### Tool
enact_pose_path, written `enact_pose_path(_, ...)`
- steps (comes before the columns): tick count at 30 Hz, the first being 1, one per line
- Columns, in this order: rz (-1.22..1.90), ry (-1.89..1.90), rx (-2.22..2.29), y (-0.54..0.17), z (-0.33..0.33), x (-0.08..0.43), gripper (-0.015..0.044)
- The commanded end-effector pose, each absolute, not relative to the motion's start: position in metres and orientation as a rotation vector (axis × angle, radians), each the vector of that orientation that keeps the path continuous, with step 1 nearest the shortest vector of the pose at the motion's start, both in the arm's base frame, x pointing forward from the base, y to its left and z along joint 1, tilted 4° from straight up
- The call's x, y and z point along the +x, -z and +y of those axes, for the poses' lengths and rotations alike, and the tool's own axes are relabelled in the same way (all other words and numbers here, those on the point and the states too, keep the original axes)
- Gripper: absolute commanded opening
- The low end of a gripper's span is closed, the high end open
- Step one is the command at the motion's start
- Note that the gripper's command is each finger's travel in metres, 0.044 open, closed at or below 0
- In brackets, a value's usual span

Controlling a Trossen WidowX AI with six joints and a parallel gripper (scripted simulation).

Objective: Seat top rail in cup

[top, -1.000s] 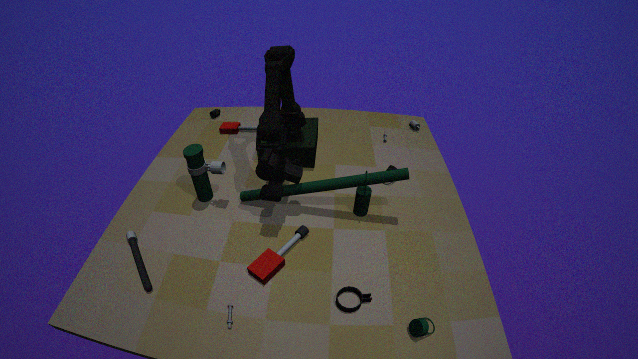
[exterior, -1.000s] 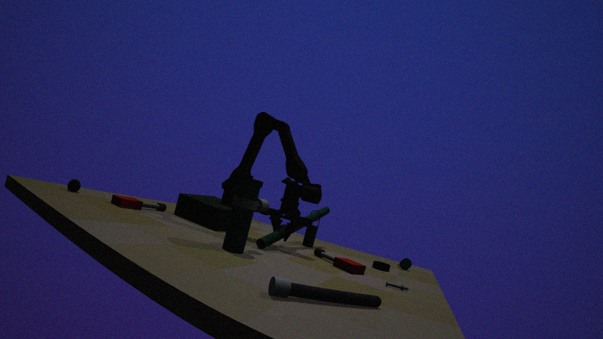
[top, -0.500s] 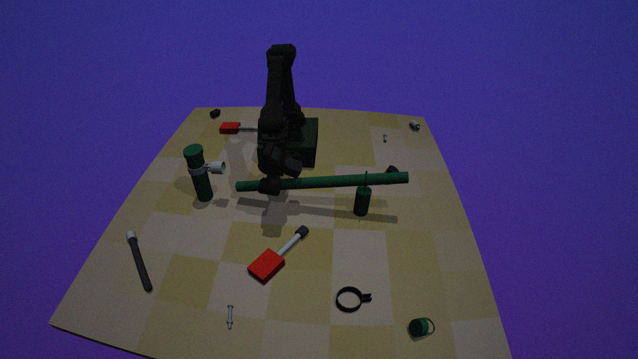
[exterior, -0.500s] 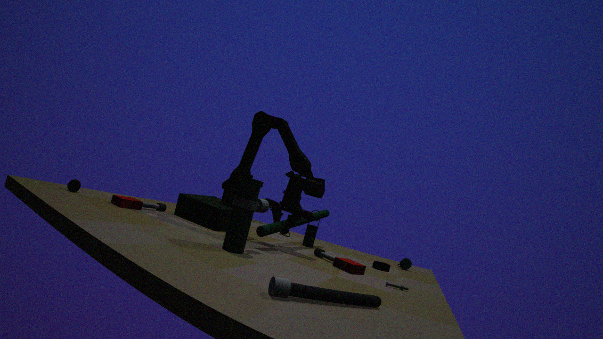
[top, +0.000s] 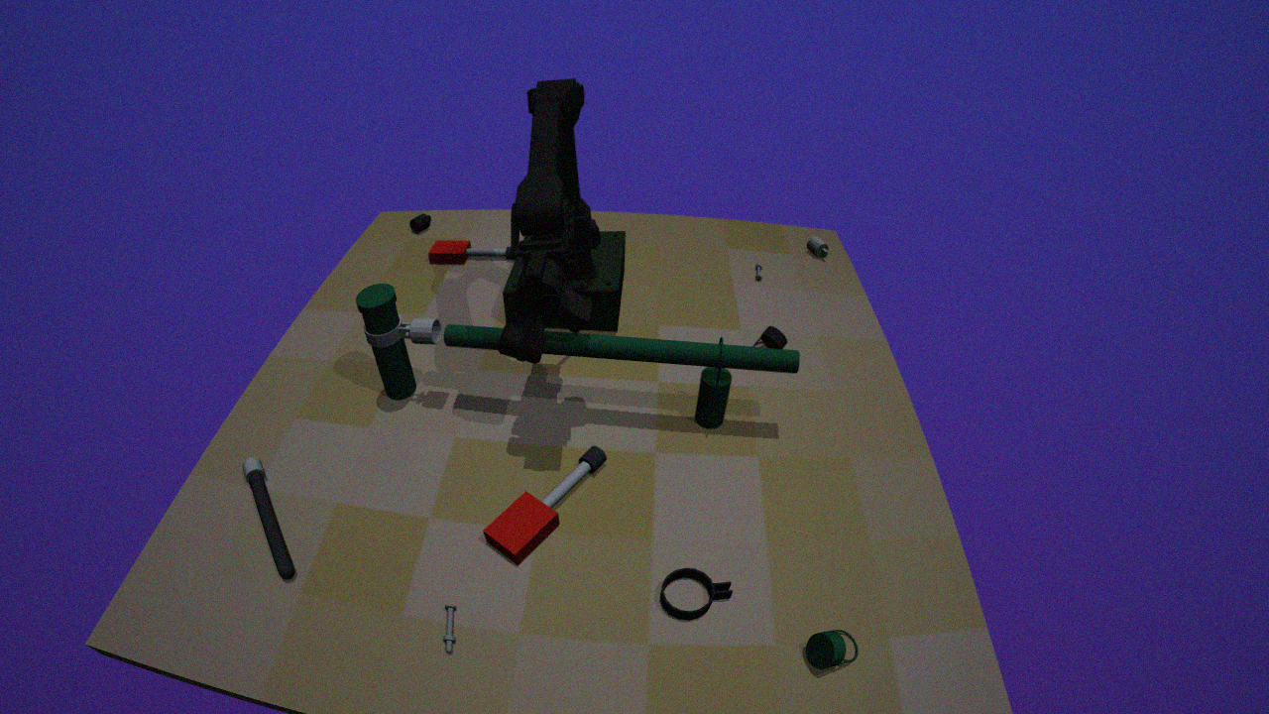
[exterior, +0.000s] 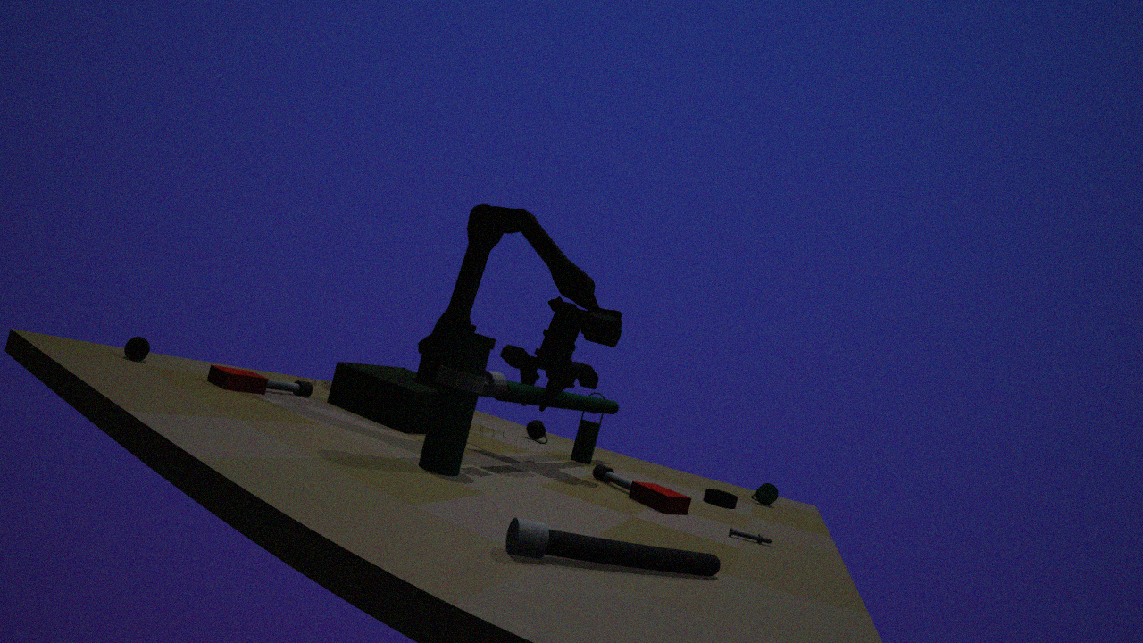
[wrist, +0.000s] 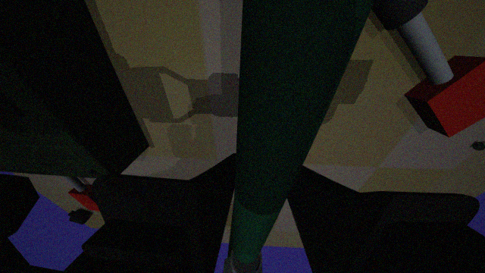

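Note:
The green rail (top: 638, 348) (exterior: 587, 402) (wrist: 288, 76) is nearly level and runs through the wire loop (top: 721, 344) above the small post (top: 710, 408) (exterior: 586, 442). My gripper (top: 523, 341) (exterior: 551, 396) (wrist: 258, 160) is shut on the rail near its cut end. In the top view that end is just right of the open mouth of the pale rail-end cup (top: 424, 331) (exterior: 498, 379) (wrist: 228, 265), with a narrow gap. In the wrist view they overlap. The brace band (top: 383, 335) sits high on the big post (top: 396, 377) (exterior: 446, 439), below the post cap (top: 377, 297).
A red block (top: 521, 526) (exterior: 659, 497) (wrist: 458, 98) with a pale rod lies in front of the rail. A dark rod (top: 271, 524) (exterior: 631, 551) lies at the front left. A black ring clamp (top: 662, 596) and a bolt (top: 449, 628) lie near the front.

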State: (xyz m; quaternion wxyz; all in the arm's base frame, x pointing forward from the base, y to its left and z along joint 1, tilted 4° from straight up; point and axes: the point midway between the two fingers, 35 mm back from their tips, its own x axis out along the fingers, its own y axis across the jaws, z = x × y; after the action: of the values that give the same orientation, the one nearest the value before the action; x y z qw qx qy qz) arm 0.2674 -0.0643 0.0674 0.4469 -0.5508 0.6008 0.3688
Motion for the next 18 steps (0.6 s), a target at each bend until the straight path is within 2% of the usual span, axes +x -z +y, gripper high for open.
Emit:
enact_pose_path(1, 1.485, -0.915, -1.364, -0.0664, -0.0642, 0.2676, 0.0)
enact_pose_path(18, 1.485, -0.915, -1.364, -0.0743, -0.0668, 0.2697, 0.0)
